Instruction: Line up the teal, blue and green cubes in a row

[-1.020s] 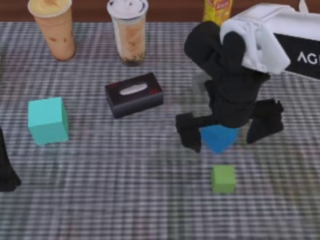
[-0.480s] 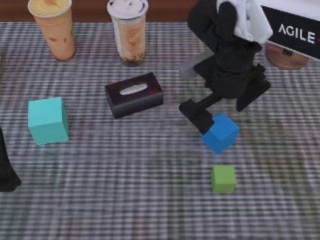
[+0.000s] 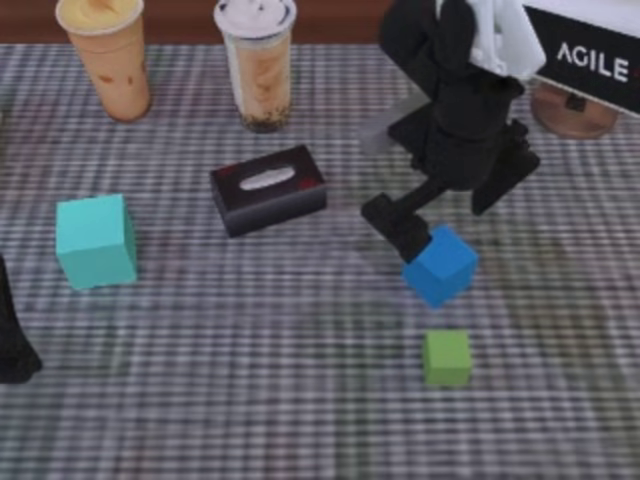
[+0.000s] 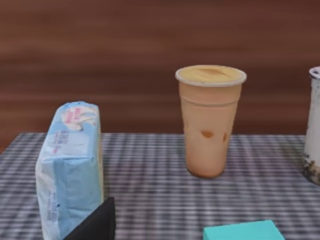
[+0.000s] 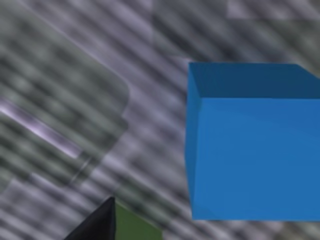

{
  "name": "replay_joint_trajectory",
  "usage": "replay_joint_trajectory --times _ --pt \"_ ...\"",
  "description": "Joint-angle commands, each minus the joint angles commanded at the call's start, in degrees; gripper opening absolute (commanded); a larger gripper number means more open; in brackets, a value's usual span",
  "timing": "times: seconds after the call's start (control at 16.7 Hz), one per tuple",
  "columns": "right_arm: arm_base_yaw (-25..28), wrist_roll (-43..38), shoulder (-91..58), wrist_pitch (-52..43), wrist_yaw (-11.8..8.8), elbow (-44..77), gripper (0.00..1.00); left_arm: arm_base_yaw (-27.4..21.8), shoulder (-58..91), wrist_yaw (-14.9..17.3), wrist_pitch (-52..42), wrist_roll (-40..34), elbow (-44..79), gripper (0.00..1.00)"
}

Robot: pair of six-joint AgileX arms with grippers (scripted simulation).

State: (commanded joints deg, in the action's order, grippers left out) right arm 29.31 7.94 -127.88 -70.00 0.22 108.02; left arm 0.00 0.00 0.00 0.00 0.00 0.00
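The large light-teal cube (image 3: 95,240) sits at the table's left, and its top also shows in the left wrist view (image 4: 245,231). The blue cube (image 3: 440,265) rests on the cloth right of centre, turned at an angle. The small lime-green cube (image 3: 447,357) lies just in front of it. My right gripper (image 3: 452,200) hangs open behind and above the blue cube, one finger near its back-left corner, holding nothing. The right wrist view shows the blue cube (image 5: 255,150) and a bit of the green cube (image 5: 137,227). My left gripper (image 3: 12,345) is parked at the left edge, open.
A black tissue box (image 3: 268,188) lies between the teal and blue cubes. An orange drink cup (image 3: 105,55), a milk-tea cup (image 3: 257,60) and a yellow carton (image 3: 435,18) stand along the back. A blue-white tissue pack (image 4: 70,170) stands at the far left.
My right gripper, which straddled the blue cube one second ago, has lifted and drawn back toward the rear. The blue cube stays on the table, free. The left arm has not moved.
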Motion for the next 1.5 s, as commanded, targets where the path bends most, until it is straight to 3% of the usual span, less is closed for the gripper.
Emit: replay_joint_trajectory --times 0.48,0.78,1.5 --pt "-0.2 0.0 -5.0 15.5 0.0 -10.2 1.00 0.0 0.0 0.0 0.0 0.0 0.0 1.00" --pt "-0.2 0.0 -5.7 16.9 0.0 -11.4 1.00 0.0 0.0 0.0 0.0 0.0 0.0 1.00" --pt "-0.2 0.0 -5.7 16.9 0.0 -11.4 0.10 0.0 0.0 0.0 0.0 0.0 0.0 1.00"
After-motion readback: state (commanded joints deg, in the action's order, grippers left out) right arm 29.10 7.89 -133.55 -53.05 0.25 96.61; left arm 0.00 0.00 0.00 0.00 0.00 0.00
